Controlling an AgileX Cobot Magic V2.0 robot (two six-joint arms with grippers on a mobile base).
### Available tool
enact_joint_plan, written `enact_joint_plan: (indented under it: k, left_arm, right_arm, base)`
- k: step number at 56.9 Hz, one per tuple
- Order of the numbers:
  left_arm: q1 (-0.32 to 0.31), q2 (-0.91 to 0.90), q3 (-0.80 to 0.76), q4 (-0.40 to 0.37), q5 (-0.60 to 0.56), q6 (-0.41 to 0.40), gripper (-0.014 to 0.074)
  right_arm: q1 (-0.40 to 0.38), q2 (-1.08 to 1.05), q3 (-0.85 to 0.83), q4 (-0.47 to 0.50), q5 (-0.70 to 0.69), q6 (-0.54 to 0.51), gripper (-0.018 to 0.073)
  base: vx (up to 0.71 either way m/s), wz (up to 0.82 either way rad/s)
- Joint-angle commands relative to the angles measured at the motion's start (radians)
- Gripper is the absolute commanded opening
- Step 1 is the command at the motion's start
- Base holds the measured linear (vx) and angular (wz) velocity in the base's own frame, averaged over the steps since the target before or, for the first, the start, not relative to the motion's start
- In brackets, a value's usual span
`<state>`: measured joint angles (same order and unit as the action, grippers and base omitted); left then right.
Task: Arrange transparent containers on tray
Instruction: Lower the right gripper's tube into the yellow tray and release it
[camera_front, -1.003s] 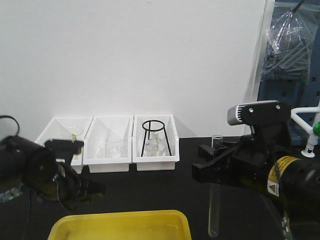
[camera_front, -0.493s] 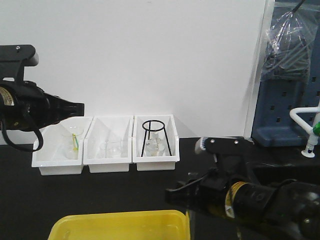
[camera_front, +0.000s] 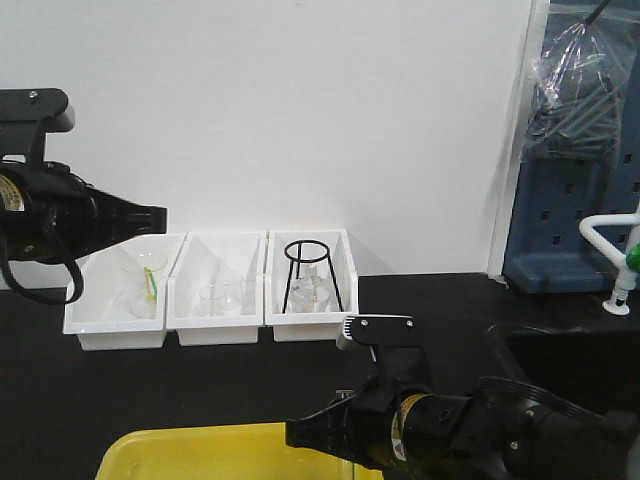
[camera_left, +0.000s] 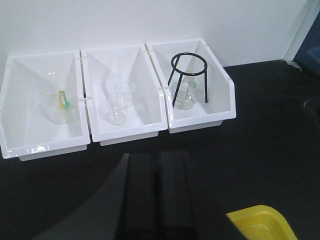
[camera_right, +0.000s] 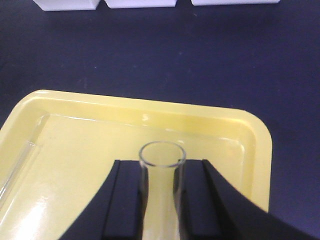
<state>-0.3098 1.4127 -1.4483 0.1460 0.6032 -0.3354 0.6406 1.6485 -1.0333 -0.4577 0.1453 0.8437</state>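
Your right pincer (camera_right: 161, 170) has swung left and down since a second ago. It clamps a tube (camera_right: 161, 192) over the tray (camera_right: 250, 145), placed to lie beside the other tube (camera_right: 20, 165) at 9 o'clock. Your left pincer (camera_left: 157, 159) hangs closed and empty, clear of the work.

3 bins (camera_left: 127, 136) behind tray (camera_left: 260, 222) — several pieces of glassware inside.

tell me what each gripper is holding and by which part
The right gripper holds a glass test tube just below its open rim, above the yellow tray. The left gripper is shut on nothing.
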Motion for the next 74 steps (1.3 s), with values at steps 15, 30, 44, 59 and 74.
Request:
enact_joint_plan:
  k: [15,30,44,59,74]
  left_arm:
    - [0.002,-0.037,-0.031,0.0,-0.066,-0.004,-0.0008]
    - [0.002,-0.037,-0.031,-0.025,-0.061,-0.003,-0.0008]
    - [0.002,-0.038,-0.031,-0.025,-0.058,-0.003,-0.0008]
    - [0.002,-0.038,-0.031,-0.025,-0.055,-0.002,-0.0008]
    - [0.002,-0.038,-0.031,-0.024,-0.052,-0.001,-0.0007]
  right_arm:
    - [-0.003,0.043,-0.035,0.087,-0.051,-0.006,-0.0011]
    - [-0.003,0.101,-0.035,0.085,-0.078,-0.006,-0.0011]
    - [-0.003,0.157,-0.035,0.081,-0.199,-0.019,-0.0008]
    - [-0.004,0.227,-0.035,0.081,-0.277,-0.084,0.007]
    - [-0.027,0.289,-0.035,0.085,-0.325,-0.089,0.0255]
  base:
    - [0.0,0.0]
    - [0.0,0.0]
    - [0.0,0.0]
    - [0.0,0.0]
    - [0.0,0.0]
